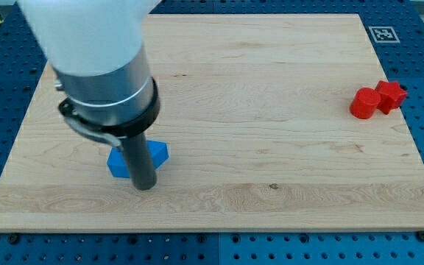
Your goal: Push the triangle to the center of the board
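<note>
A blue block (157, 152), likely the triangle, lies on the wooden board (271, 132) at the view's lower left. My rod stands in front of it and hides its middle, so only its left and right parts show. My tip (145, 187) rests on the board at the block's bottom edge, touching or nearly touching it.
Two red blocks sit close together near the board's right edge: a rounded one (364, 103) and a star-like one (391, 95). A black-and-white marker tag (383, 34) is at the board's top right corner. Blue perforated table surrounds the board.
</note>
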`<state>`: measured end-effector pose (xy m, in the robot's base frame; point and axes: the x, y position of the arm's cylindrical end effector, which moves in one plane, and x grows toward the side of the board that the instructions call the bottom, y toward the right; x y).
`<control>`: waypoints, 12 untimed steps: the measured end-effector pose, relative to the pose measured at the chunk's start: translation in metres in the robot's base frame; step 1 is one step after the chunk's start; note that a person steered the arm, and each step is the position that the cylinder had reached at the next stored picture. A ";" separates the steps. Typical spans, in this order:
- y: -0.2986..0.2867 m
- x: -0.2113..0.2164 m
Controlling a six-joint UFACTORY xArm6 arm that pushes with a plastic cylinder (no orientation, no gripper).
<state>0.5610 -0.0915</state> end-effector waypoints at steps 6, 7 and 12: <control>0.009 -0.061; -0.028 -0.061; 0.078 -0.094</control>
